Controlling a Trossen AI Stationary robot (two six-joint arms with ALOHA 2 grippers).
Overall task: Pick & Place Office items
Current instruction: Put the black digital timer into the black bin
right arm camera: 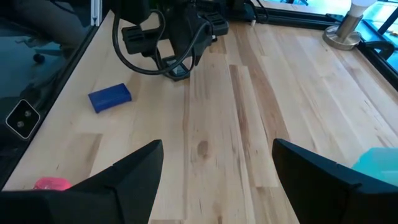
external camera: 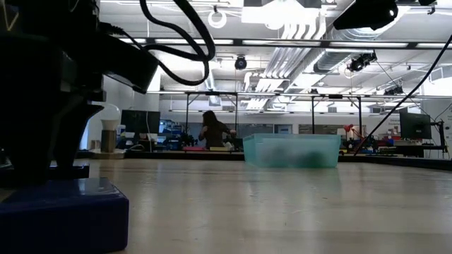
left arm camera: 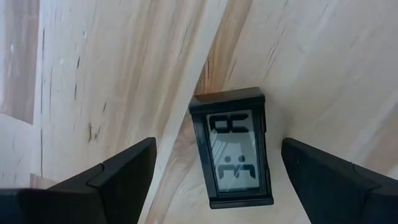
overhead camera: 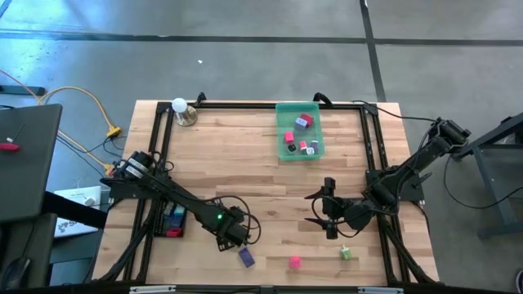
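A small black clock with a grey display [left arm camera: 235, 149] lies flat on the wooden table, face up. My left gripper [left arm camera: 217, 163] points down over it, open, with one finger on each long side and a gap to both. In the high view this gripper [overhead camera: 231, 233] hides the clock. A blue block [overhead camera: 246, 258], a pink piece [overhead camera: 294, 262] and a green piece [overhead camera: 346, 253] lie near the table's near edge. My right gripper [overhead camera: 317, 208] hangs open above the table right of centre, with nothing between its fingers.
A translucent green tray [overhead camera: 282, 135] with several small pieces stands at the far side. A black tray [overhead camera: 173, 220] sits at the left rail. A white ball on a metal base [overhead camera: 181, 110] stands at the far left corner. Bare wood lies between the arms.
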